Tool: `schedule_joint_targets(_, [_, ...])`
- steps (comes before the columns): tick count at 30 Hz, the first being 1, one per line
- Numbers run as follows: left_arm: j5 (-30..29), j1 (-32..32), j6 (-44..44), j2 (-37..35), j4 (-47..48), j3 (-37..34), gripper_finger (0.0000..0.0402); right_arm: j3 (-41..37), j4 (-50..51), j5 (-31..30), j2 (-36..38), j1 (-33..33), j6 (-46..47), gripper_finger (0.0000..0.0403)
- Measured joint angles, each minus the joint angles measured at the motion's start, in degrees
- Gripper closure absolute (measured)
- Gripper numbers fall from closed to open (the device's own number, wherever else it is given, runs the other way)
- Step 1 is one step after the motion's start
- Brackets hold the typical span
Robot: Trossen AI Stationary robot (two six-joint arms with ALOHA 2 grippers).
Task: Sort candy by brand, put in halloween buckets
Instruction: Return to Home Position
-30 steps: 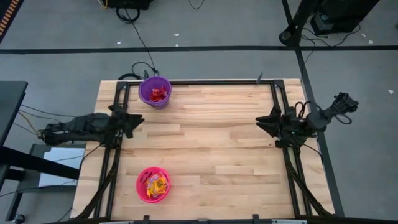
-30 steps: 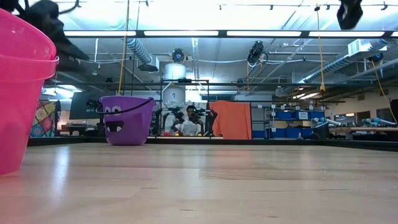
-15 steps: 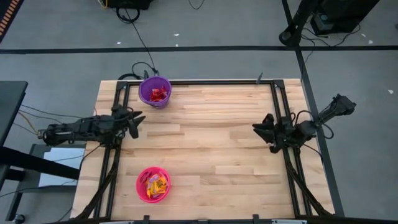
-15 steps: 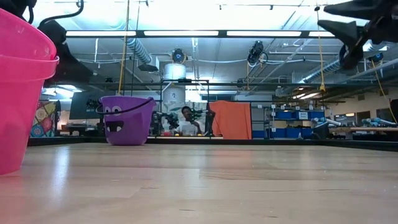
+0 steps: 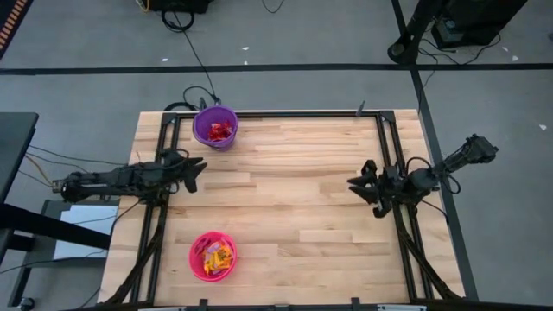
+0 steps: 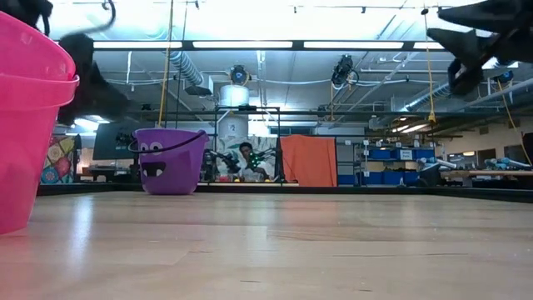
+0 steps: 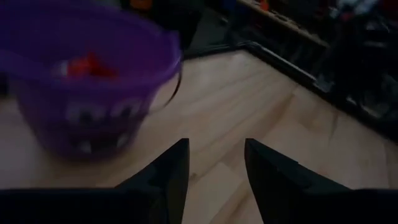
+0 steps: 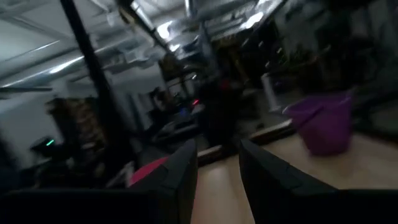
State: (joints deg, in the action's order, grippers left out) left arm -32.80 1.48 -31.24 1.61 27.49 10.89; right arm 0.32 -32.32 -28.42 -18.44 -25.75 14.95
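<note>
The purple bucket point(image 5: 215, 126) stands near the table's far edge, left of centre, with red candy point(image 5: 221, 131) inside. The pink bucket point(image 5: 212, 256) stands near the near edge and holds yellow candy point(image 5: 218, 257). Both rest on their bases. My left gripper point(image 5: 193, 170) hovers open at the table's left side, between the two buckets. In the left wrist view my left gripper point(image 7: 215, 158) points past the purple bucket point(image 7: 87, 106), at bare table to its right. My right gripper point(image 5: 356, 185) hovers open at the table's right side, fingers pointing left. In the right wrist view my right gripper point(image 8: 217, 158) is empty.
A black frame point(image 5: 285, 112) runs along the table's far edge and down both sides under the arms. Bare wood point(image 5: 294, 199) lies between the grippers. In the low view a person point(image 6: 246, 158) sits far behind the table, beside an orange screen point(image 6: 310, 161).
My right gripper has moved toward the table's near edge and a little left, coming down into the low view at its upper right. My left gripper has reached slightly farther right over the table and sunk a little. The buckets and candy have stayed put.
</note>
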Motion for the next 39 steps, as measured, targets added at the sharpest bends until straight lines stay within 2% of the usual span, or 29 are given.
schedule_joint_targets(2, [-0.8,0.0,-5.1,0.0,-1.9,-2.7,0.0241,0.0,-1.4,0.7,0.3,2.2,-2.7,0.0271])
schedule_joint_targets(8, [-3.8,-2.5,1.2,3.4,-8.5,-2.6,0.0241,0.0,-3.2,10.4,2.2,12.7,-5.8,0.027])
schedule_joint_targets(11, [-3.7,-5.0,1.0,4.0,-8.8,-2.8,0.0241,0.0,-3.1,17.2,2.8,19.0,-5.3,0.027])
schedule_joint_targets(16, [-2.5,-8.7,-1.8,4.0,-9.0,-3.7,0.0241,0.0,-3.2,24.9,3.4,30.2,-4.0,0.027])
schedule_joint_targets(25, [-0.4,-13.0,0.5,4.0,-14.4,-3.7,0.0241,0.0,-3.7,44.8,3.5,51.5,4.9,0.027])
schedule_joint_targets(29, [3.5,-13.2,-2.0,4.0,-14.2,-3.7,0.0241,0.0,-2.7,52.7,3.5,56.7,9.4,0.027])
schedule_joint_targets(32, [5.0,-13.0,-3.7,4.0,-13.8,-3.7,0.0241,0.0,-0.7,53.2,3.5,57.9,10.2,0.027])
schedule_joint_targets(36, [5.6,-11.7,-6.7,4.0,-14.1,-3.7,0.0241,0.0,1.1,49.2,3.5,57.9,9.3,0.027])
schedule_joint_targets(39, [7.6,-9.8,-4.8,4.0,-17.6,-3.7,0.0241,0.0,1.1,48.8,3.5,57.9,8.5,0.027])
